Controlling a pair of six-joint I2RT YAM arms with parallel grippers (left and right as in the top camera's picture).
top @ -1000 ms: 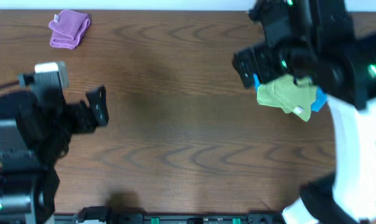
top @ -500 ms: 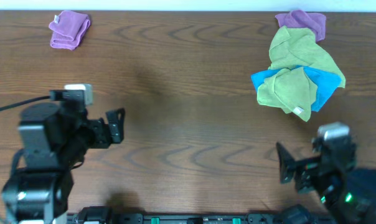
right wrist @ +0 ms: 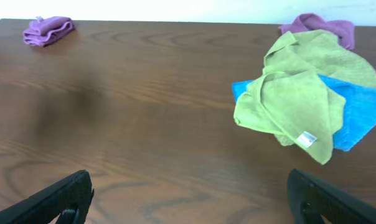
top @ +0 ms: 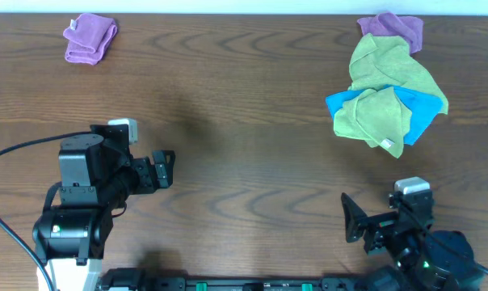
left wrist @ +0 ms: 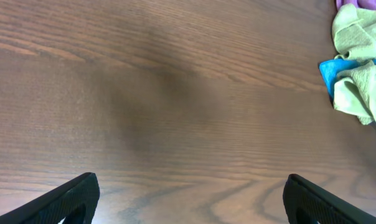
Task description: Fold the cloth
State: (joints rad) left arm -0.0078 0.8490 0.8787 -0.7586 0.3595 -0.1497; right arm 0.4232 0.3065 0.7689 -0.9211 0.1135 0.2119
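Both the left jaws [top: 165, 168] and the right jaws [top: 351, 228] stand wide and hold nothing over bare counter [top: 244, 162]. The cloth [top: 90, 39] lies bundled far ahead of them, off to the left. It looks already folded, so keep both arms low and well apart from it.

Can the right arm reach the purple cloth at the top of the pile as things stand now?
Probably yes. The right hand is open and empty, and bare table lies between it and the pile. The purple cloth sits at the far edge, partly under a green cloth.
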